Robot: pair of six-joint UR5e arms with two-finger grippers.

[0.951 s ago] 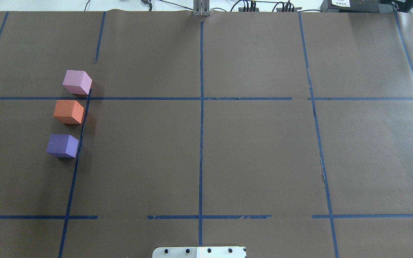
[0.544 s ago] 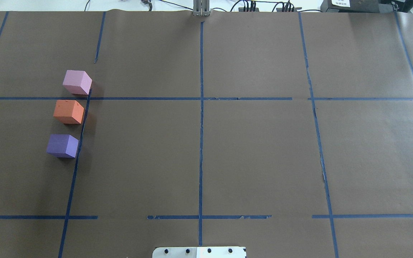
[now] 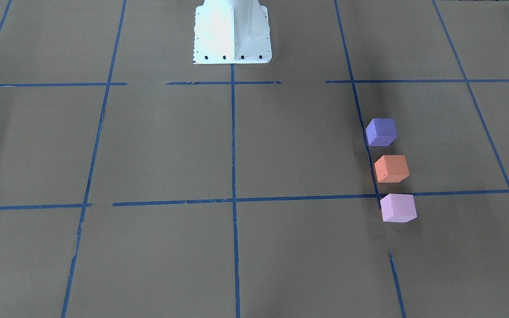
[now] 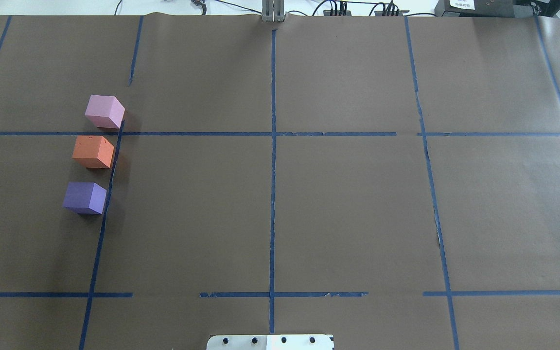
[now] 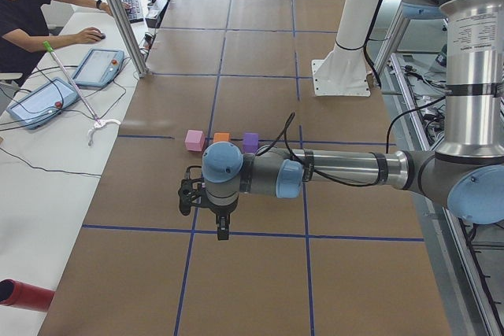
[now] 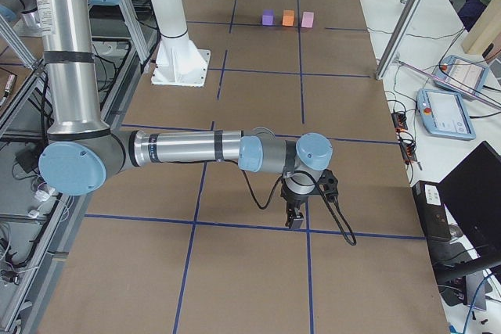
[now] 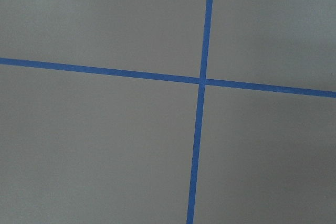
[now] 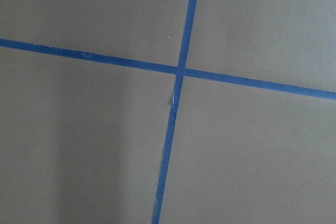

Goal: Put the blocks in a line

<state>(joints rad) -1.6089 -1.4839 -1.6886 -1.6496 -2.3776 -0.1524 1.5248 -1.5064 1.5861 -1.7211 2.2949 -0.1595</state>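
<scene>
Three blocks lie in a row on the brown paper, close to each other with small gaps between them. In the overhead view the pink block (image 4: pixel 104 111) is farthest, the orange block (image 4: pixel 93 151) in the middle, the violet-blue block (image 4: pixel 84 197) nearest. They also show in the front view: violet-blue block (image 3: pixel 381 131), orange block (image 3: pixel 391 168), pink block (image 3: pixel 397 207). My left gripper (image 5: pixel 223 230) hangs over the table, apart from the blocks. My right gripper (image 6: pixel 296 220) hangs at the far end from them. I cannot tell whether either is open or shut.
Blue tape lines (image 4: pixel 272 170) divide the paper into squares. The white robot base (image 3: pixel 231 31) stands at mid table. An operator (image 5: pixel 24 13) and tablets (image 5: pixel 39 102) are at a side bench, and a red cylinder (image 5: pixel 24 295) lies there. Both wrist views show only paper and tape crossings.
</scene>
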